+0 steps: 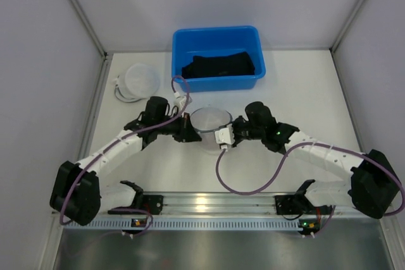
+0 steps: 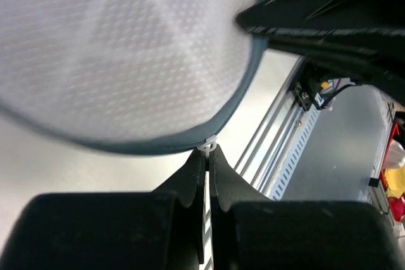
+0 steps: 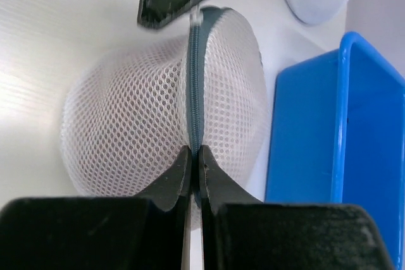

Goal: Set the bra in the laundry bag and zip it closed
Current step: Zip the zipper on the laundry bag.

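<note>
From above, two arms are being seen reaching inward over the counter [image 1: 304,93], with one round mesh laundry bag [image 1: 209,120] lying between them near the middle. The left tool [image 1: 191,132] is being pressed to the bag's left edge and the right tool [image 1: 219,138] to its right near edge. A second white mesh bag [image 1: 140,80] is lying at the far left, well apart. One blue bin [image 1: 215,31] is standing at the far centre, with one heap of dark fabric [image 1: 221,66] lying inside it.

In the left wrist view, the left tool's jaws are being held fully closed, with one small white zip pull [image 2: 207,146] being pinched at their tips, on the bag's grey rim.

In the right wrist view, the right tool's jaws are likewise being held together, with the bag's one grey zipper [image 3: 195,80] being gripped between them. What the bag contains cannot be told through the mesh.
</note>
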You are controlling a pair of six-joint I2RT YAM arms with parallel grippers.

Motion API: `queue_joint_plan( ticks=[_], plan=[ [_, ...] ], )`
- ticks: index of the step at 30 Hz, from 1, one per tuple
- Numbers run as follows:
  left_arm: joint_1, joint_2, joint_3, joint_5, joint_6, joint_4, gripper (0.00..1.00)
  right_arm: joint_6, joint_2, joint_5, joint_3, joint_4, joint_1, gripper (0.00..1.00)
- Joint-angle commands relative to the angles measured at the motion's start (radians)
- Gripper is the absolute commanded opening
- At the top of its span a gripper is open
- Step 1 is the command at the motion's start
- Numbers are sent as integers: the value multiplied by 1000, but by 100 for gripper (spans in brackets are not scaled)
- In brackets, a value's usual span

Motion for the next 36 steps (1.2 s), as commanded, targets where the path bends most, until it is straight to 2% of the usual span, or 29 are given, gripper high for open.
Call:
queue_joint_plan(
  ticks=[1, 2, 4, 6, 7, 10, 14, 19, 24, 27, 30, 33, 36],
  plan=[
    [99, -31, -13, 26, 73, -114, 0, -49, -44, -28, -14, 20, -82, 0],
    [137, -25, -5, 33, 92, -124, 0, -60, -44, -47, -14, 20, -95, 0],
    [145, -2, 24, 67, 89, -132, 0, -80, -34, -55, -16, 20, -129, 0],
    [140, 15, 56, 75, 70, -129, 0, -78, -9, -51, 12, 5, -139, 8],
    [122, 37, 67, 75, 70, -129, 0, -66, -1, -48, 27, -5, -139, 26],
    [82, 65, 101, 80, 50, -96, 0, -26, 6, -54, 78, -43, -139, 53],
    [16, 97, 127, 64, -12, -28, 0, -4, -29, -77, 101, -80, -117, 56],
    [-61, 142, 150, 40, -107, 61, 0, 35, -81, -91, 89, -92, -30, 55],
    [-101, 182, 194, 24, -135, 95, 0, 16, -46, -78, 69, -89, -2, 49],
    [-101, 193, 207, 27, -146, 95, 0, 9, -31, -69, 56, -60, -2, 40],
    [-102, 193, 205, 17, -154, 95, 0, 6, -11, -48, 59, -35, -4, 27],
    [-98, 174, 196, 12, -148, 90, 0, 11, 2, -37, 70, -31, -14, 6],
    [-82, 142, 193, -9, -123, 35, 0, 5, -14, -38, 66, -25, -33, 0]
  ],
)
